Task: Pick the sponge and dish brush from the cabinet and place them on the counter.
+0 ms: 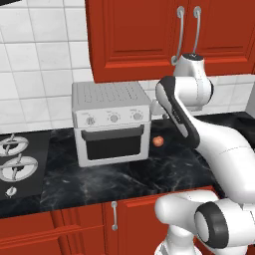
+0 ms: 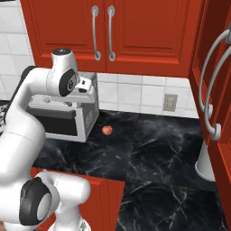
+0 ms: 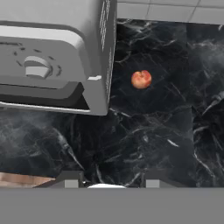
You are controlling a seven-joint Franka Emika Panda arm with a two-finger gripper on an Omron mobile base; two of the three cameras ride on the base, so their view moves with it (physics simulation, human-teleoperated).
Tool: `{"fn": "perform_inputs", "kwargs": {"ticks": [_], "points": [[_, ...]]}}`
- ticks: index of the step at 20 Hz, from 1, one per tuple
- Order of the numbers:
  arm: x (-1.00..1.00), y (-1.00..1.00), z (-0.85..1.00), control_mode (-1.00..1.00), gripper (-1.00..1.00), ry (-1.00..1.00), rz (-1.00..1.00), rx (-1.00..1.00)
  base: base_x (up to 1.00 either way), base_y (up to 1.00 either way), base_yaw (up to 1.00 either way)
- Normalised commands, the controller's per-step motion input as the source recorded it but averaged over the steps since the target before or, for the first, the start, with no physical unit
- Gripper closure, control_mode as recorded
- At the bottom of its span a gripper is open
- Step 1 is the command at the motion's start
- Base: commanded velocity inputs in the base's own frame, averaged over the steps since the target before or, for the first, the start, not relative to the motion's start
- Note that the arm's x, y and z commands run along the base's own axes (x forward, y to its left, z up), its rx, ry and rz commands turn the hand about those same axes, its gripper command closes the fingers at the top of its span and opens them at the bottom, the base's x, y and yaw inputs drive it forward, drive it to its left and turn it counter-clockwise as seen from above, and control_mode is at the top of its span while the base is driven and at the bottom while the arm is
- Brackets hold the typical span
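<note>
The claw (image 3: 108, 183) hangs over the counter (image 3: 144, 144), its two fingers (image 3: 71, 180) apart with nothing between them and touching nothing. The grey toaster oven (image 3: 52, 65) sits ahead on its left. A small red apple (image 3: 141, 79) lies ahead, a little right. The cabinet (image 2: 135, 31) hangs above, doors closed.

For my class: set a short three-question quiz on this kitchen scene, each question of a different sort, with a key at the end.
1. True or false: the doors of the cabinet are shut.
2. What small round thing lies on the counter beside the toaster oven?
A. an apple
B. a sponge
C. a cup
3. Fill in: the gripper hangs above the ____.

Key:
1. True: both panelled doors are closed, handles together.
2. A: the apple sits just right of the oven.
3. Counter; its finger tips stand apart with nothing between them.
</note>
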Motion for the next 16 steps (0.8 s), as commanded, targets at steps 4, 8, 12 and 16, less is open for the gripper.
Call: {"fn": "perform_inputs", "kwargs": {"ticks": [4,8,12,16], "points": [[-0.10,0.00,0.02,-1.00,-1.00,-0.07,0.00,-0.01,0.00,0.00,0.00],[-0.17,0.03,0.04,-1.00,-1.00,-0.13,0.00,-0.05,0.00,0.00,0.00],[-0.22,0.01,0.16,-1.00,-1.00,-0.21,0.00,-0.03,0.00,0.00,0.00],[-0.16,-0.01,0.23,-1.00,-1.00,-0.21,0.00,0.00,0.00,0.00,0.00]]}}
